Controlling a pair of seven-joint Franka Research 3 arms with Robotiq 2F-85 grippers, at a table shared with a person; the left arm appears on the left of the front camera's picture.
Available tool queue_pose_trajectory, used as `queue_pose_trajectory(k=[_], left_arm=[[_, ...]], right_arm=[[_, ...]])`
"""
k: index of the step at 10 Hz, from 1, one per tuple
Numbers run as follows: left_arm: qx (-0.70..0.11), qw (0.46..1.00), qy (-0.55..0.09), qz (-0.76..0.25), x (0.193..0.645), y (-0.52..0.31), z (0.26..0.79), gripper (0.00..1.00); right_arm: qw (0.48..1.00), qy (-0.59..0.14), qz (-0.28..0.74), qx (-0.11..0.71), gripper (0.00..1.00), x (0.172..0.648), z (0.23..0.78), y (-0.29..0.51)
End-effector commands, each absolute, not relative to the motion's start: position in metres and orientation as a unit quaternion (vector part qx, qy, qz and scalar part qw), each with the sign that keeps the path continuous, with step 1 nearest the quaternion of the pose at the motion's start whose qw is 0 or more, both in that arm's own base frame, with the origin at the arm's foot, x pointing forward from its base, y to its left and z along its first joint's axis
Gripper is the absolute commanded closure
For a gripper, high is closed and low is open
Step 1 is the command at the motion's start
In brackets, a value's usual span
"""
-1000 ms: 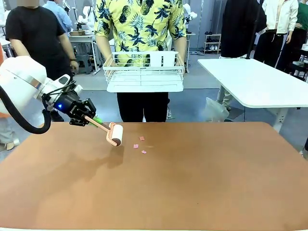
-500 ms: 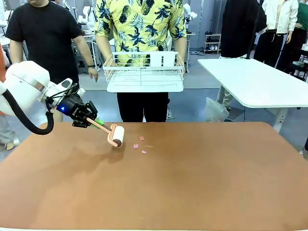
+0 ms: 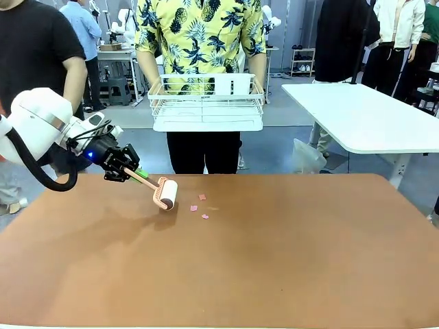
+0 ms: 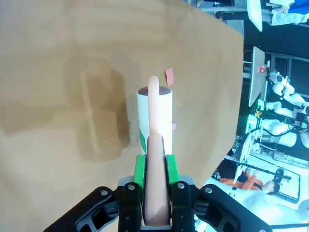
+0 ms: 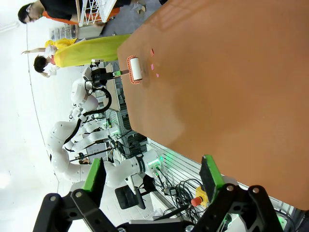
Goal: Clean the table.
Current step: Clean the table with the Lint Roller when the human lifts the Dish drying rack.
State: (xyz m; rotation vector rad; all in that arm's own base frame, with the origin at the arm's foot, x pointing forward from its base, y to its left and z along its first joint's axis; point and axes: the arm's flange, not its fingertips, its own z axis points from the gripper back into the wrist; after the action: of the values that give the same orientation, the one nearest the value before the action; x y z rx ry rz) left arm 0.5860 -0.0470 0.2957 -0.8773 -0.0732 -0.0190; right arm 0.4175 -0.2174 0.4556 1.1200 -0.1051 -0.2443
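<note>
Toward the far-left part of the worktop (image 3: 274,260), the left claw (image 3: 127,168) is clamped tight on the handle of a lint roller (image 3: 167,193). The green pads (image 4: 140,169) pinch the pink handle from both sides. In the front view the handle's long axis runs from 10 o'clock at the claw down to 4 o'clock at the white drum. The drum seems to hang just off the surface, since its shadow lies apart from it.

A few pink scraps (image 3: 199,205) lie near the drum, between 3 and 4 o'clock of it and almost in line with the handle. The left wrist view puts one scrap (image 4: 169,76) just past the drum's far end, at about 1 o'clock. I judge that the coming stroke needs the drum lowered and pushed on along the handle's own line.

The right claw (image 5: 152,176) stands wide open with nothing between its fingers, well apart from the scraps, so the left arm is clearly the nearer one. At 12 o'clock beyond the worktop's far edge, a person holds a white basket (image 3: 206,106).
</note>
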Motion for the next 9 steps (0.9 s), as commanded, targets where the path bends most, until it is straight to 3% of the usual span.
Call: queue_pose_trajectory(k=[1, 9], left_arm=[[-0.425, 0.905, -0.037, -0.004, 0.587, -0.048, 0.292, 0.81], [-0.455, 0.889, -0.045, -0.017, 0.592, -0.052, 0.267, 0.81]], right_arm=[[0.84, -0.053, -0.118, 0.527, 0.0, 0.417, 0.458, -0.217], [0.84, -0.053, -0.118, 0.527, 0.0, 0.417, 0.458, -0.217]])
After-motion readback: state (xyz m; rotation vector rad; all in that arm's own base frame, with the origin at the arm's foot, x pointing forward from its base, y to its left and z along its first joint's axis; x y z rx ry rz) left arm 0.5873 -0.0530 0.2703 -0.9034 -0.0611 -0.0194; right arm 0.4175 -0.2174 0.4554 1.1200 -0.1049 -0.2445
